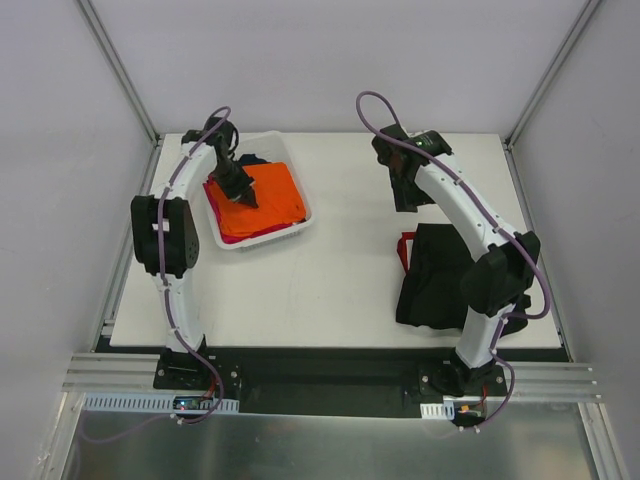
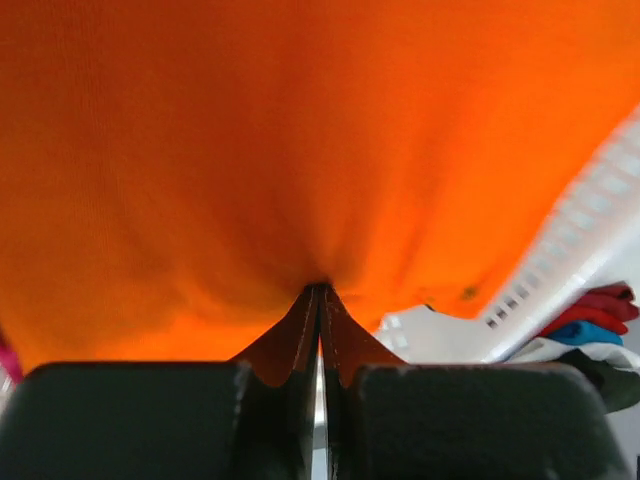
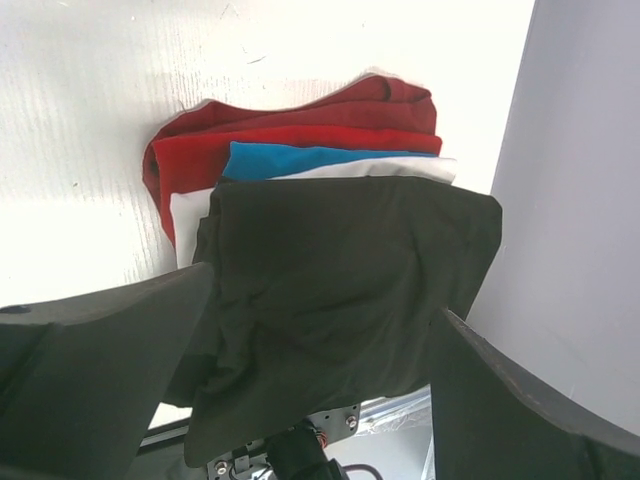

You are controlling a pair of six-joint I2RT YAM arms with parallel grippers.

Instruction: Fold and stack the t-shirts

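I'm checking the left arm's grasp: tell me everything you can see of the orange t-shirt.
The orange t-shirt is bright, plain soft cloth, lying rumpled on top in the white lattice basket at the far left of the table. The left tool is shut on a pinch of it, the fabric puckering towards the tips. Magenta cloth shows under its left edge.

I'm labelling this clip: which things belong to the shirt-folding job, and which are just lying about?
Job: orange t-shirt, pinched in the left claw; black t-shirt topping the folded stack.
Lying about: white basket; table.
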